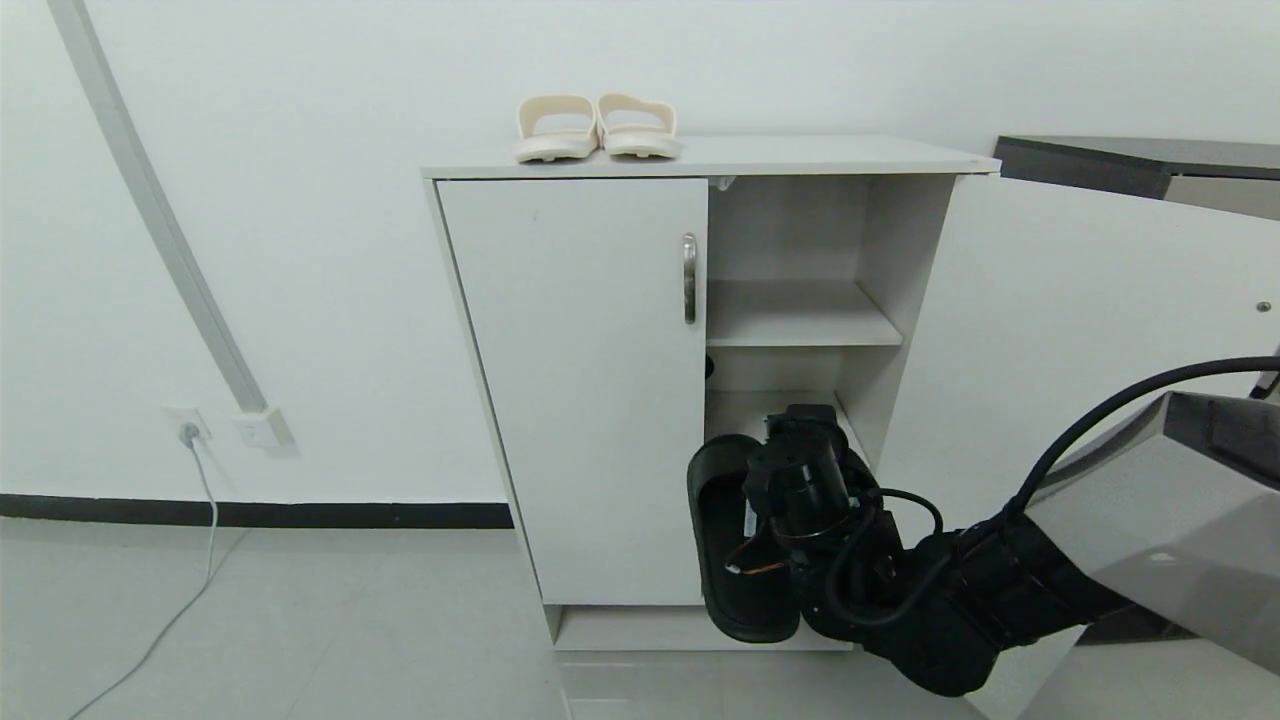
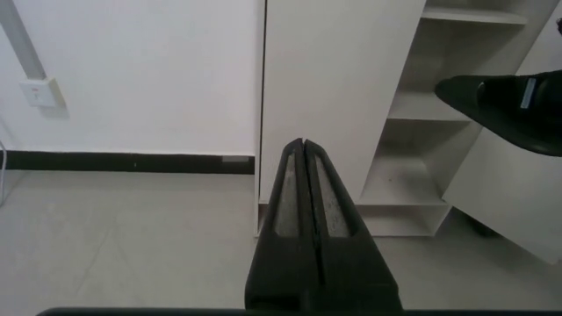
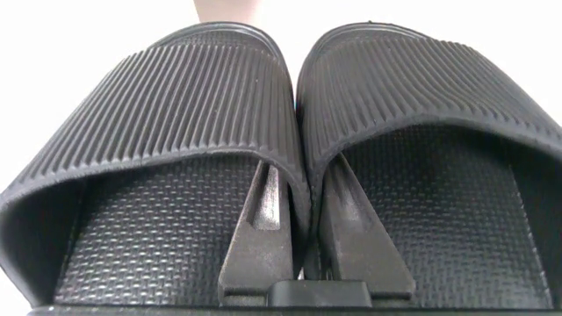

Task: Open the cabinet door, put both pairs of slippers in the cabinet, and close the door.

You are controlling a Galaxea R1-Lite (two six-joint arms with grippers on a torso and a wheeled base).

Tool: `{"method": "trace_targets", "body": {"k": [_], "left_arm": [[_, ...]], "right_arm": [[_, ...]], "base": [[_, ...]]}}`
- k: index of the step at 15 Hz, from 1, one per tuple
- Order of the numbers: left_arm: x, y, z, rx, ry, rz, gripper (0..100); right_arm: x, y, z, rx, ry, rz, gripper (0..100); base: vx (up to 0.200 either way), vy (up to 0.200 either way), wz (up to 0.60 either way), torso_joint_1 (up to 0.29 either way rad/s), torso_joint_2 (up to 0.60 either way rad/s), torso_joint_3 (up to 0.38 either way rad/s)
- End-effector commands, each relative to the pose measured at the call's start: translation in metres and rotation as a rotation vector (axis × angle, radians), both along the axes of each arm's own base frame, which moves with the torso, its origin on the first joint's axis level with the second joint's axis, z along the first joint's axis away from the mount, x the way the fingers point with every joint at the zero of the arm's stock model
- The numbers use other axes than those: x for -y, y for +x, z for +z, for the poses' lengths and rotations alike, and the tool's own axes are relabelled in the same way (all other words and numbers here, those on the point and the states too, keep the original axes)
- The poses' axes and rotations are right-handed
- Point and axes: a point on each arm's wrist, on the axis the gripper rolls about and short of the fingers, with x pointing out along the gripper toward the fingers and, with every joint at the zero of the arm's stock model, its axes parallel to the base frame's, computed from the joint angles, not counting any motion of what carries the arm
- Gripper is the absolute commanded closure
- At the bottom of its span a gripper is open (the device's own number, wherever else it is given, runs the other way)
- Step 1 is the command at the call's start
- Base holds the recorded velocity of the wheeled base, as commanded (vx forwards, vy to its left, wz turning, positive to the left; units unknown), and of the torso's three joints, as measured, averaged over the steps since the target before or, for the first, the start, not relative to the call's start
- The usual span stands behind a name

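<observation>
Right gripper (image 3: 303,189) is clamped on the pair of black ribbed rubber slippers (image 1: 725,520). One finger (image 3: 263,228) sits under each strap, and the two inner strap walls are pinched between them, so the gap is narrow.

The black pair hangs off the floor in front of the open right half of the white two-door cabinet (image 1: 580,400), at the level of the lower shelf (image 1: 740,405) and the bottom compartment. Its long axis runs near vertical, leaning slightly, with the footbed side facing out towards the head camera. I can't tell from the head view which end is the toe. The wrist and arm cover the right-hand slipper and the grip itself.

The pair of cream slide slippers (image 1: 598,128) sits on the cabinet top (image 1: 800,155) at its left end. They lie side by side and touching, long axes running front to back, strap openings facing the head camera.

The right cabinet door (image 1: 1050,330) is swung wide open and its far edge is cut off by the frame. The left door is closed, with its metal bar handle (image 1: 689,278) upright. The upper shelf (image 1: 800,320) is bare.

Left gripper (image 2: 304,149) has its fingers pressed together on nothing. It hangs above the grey tiled floor (image 1: 300,620), pointing at the cabinet base.
</observation>
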Motion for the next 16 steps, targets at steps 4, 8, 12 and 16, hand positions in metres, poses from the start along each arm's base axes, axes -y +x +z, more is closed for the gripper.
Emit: {"method": "trace_targets", "body": {"k": [4,8,12,16], "left_arm": [[0.000,0.000,0.001,0.001,0.000,0.000,100],[0.000,0.000,0.001,0.001,0.000,0.000,100],[0.000,0.000,0.001,0.001,0.000,0.000,100],[0.000,0.000,0.000,-0.001,-0.002,0.000,100]], "right_arm": [[-0.001,0.003,-0.013,-0.021,-0.021,-0.005,100],[-0.002,0.007,-0.025,-0.040,-0.039,-0.009,100],[0.000,0.016,-0.038,-0.047,-0.052,-0.023,100],[0.003,0.019,-0.040,-0.051,-0.054,-0.029,100]], "base": [[0.000,-0.050,0.00,0.004,0.00,-0.001],[0.000,0.000,0.00,0.000,0.00,0.000],[0.000,0.000,0.00,0.000,0.00,0.000],[0.000,0.000,0.00,0.001,0.00,-0.024]]}}
